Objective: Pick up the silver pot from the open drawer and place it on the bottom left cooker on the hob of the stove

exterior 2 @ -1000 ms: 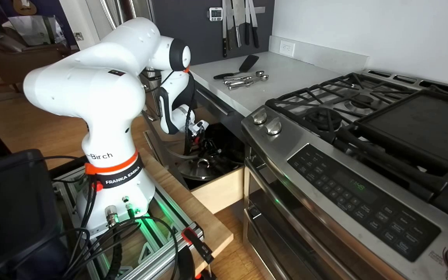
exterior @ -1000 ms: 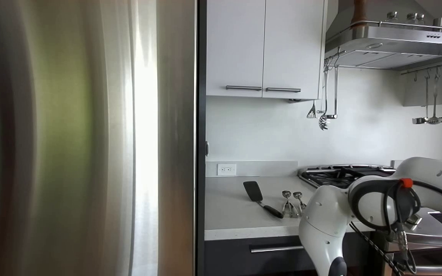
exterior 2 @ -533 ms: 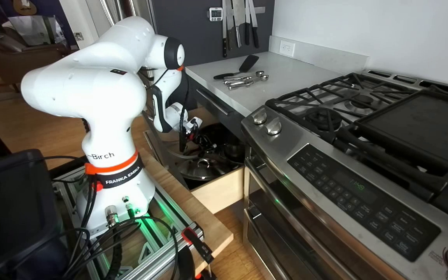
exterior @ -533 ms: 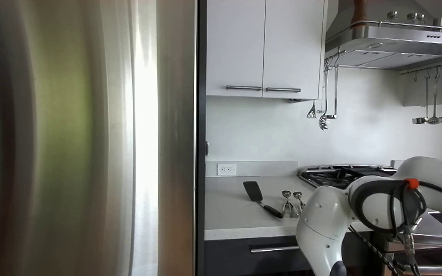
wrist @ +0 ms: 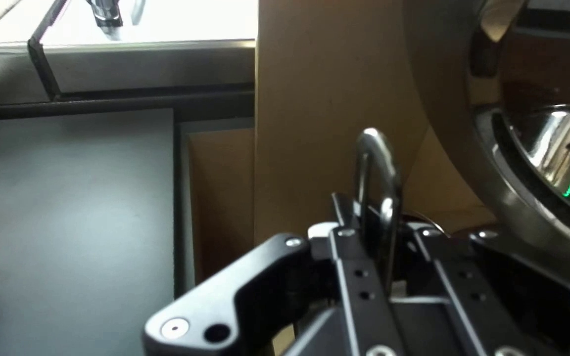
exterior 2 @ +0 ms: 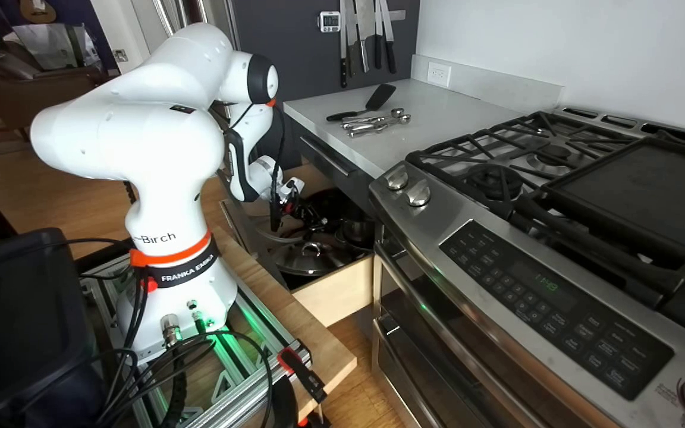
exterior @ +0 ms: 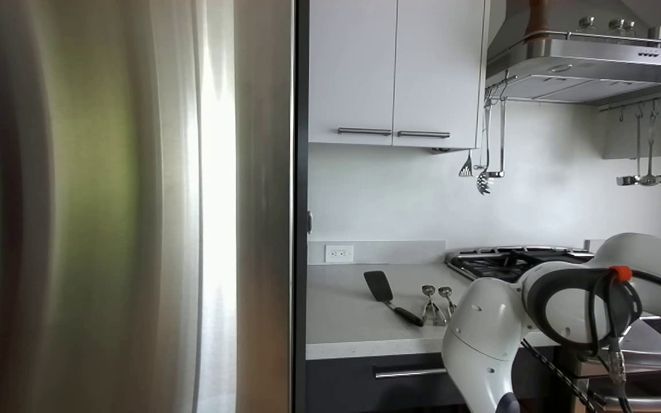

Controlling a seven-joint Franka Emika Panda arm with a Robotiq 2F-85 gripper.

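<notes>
In an exterior view, the silver pot (exterior 2: 357,232) is apparently sitting in the drawer (exterior 2: 336,291). In the wrist view, your gripper (wrist: 389,230) is straddling a metal loop (wrist: 381,148), I can't tell if clamping; you're likely grasping, needing firm hold before lifting.

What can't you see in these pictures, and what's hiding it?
Wrist view: the end effector covers the base of the metal loop, so I can't tell what it joins.
Wrist view: the right edge cuts off the shiny round cookware.
In an exterior view: shadow makes the back of the open drawer too dark to count things.
In an exterior view: the robot arm blocks part of the hob; the bottom edge cuts off the end effector.
</notes>
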